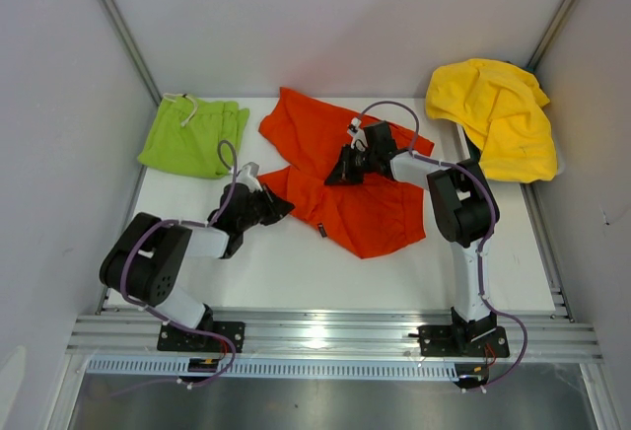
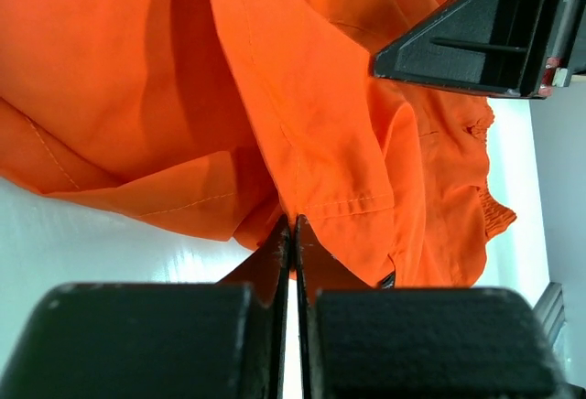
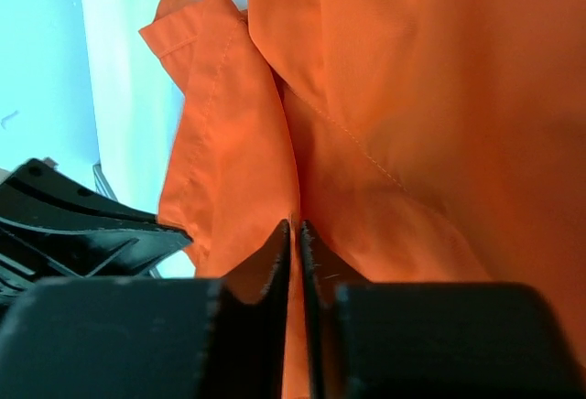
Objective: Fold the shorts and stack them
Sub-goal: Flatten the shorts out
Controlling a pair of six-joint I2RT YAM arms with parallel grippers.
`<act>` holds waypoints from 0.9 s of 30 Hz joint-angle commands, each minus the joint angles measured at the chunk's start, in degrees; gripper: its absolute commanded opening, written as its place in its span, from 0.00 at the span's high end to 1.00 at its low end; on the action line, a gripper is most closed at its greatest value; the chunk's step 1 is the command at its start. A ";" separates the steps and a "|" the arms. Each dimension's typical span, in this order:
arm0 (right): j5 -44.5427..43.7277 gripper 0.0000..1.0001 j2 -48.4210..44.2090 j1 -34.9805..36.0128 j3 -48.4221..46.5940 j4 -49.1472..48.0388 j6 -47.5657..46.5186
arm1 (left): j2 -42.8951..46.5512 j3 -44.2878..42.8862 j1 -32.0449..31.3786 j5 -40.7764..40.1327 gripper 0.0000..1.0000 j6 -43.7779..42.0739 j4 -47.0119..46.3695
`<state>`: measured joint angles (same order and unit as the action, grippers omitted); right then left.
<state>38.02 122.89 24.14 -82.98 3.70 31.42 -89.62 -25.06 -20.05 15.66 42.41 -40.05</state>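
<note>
no readable text, label, brand or number shows on anything here.

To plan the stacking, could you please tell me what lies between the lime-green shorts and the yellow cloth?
In the top view, the orange-red shorts lie between the lime-green shorts and the yellow cloth.

lime-green shorts [image 1: 192, 137] lie at the far left, orange-red shorts [image 1: 345, 179] sprawl rumpled in the middle.

Overhead looks down; wrist close-ups apparently share shorts [image 2: 302, 97].
</note>
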 commanded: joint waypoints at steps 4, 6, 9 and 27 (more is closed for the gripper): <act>-0.31 0.73 -3.35 0.03 -1.13 1.39 -2.32 | 10.59 -2.80 0.28 -3.44 1.00 -5.05 7.52; -1.10 0.51 -4.50 0.12 -0.43 1.74 -2.68 | 15.93 -1.84 0.28 -4.93 1.00 -5.76 11.39; -3.38 0.35 -7.66 -0.06 0.80 3.67 -3.38 | 23.16 -1.31 0.28 -7.04 1.00 -7.60 17.89; -31.16 0.34 -58.96 -7.09 37.70 25.02 8.39 | 57.71 10.64 0.19 -12.23 1.00 -5.59 42.33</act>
<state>14.13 69.69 17.50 -49.67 21.04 35.20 -36.01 -15.55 -20.08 4.14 36.01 -0.97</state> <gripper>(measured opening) 0.670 0.003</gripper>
